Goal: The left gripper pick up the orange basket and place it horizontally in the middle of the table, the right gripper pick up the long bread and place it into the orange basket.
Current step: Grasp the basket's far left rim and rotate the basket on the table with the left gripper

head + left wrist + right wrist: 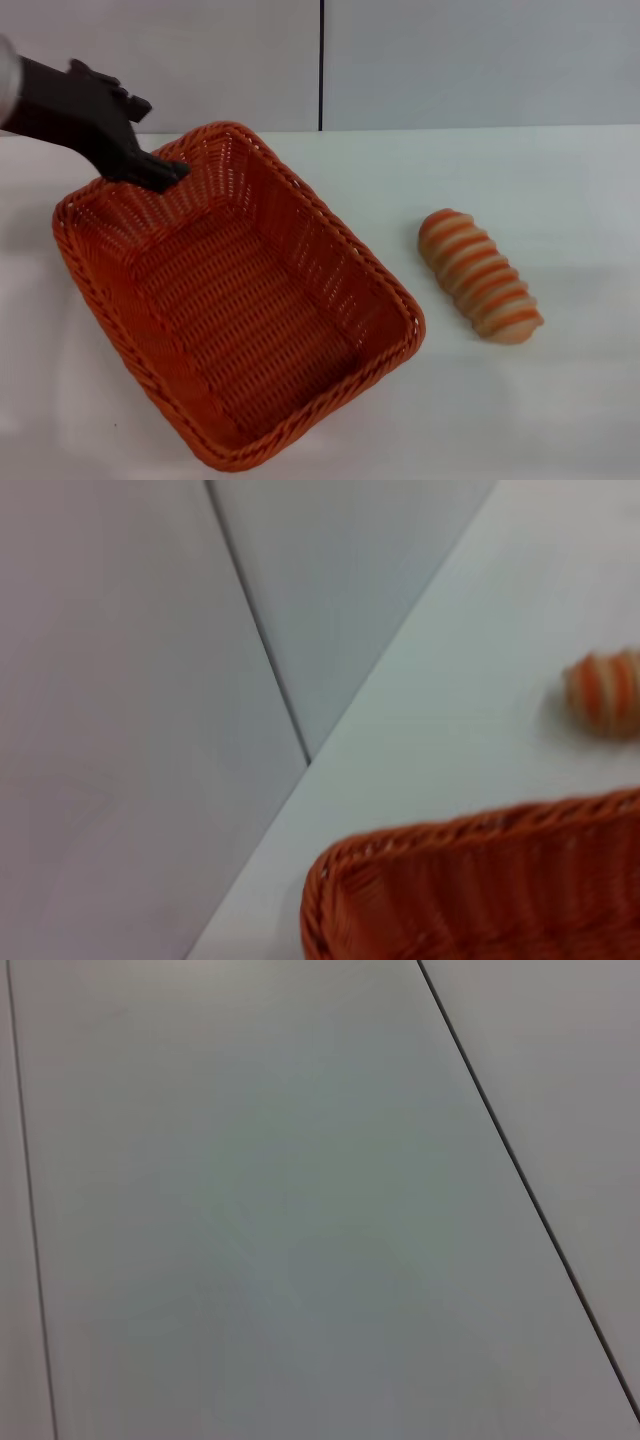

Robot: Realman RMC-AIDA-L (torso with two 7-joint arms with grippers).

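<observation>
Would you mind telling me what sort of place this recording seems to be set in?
Probably a robot test bench or lab, not a real kitchen: a bare white table before plain grey wall panels, holding only an orange basket, a toy-like long bread, and the left gripper.

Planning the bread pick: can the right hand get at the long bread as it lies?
Probably yes: the long bread lies alone on the table, apart from the orange basket, nothing on or against it. The right hand itself isn't in view.

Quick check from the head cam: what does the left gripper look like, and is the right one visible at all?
The left gripper is matte black and angular, with blocky stepped housing tapering to dark fingers; a sliver of pale grey arm shows behind it. No cables or markings are visible. The right gripper appears in no view.
</observation>
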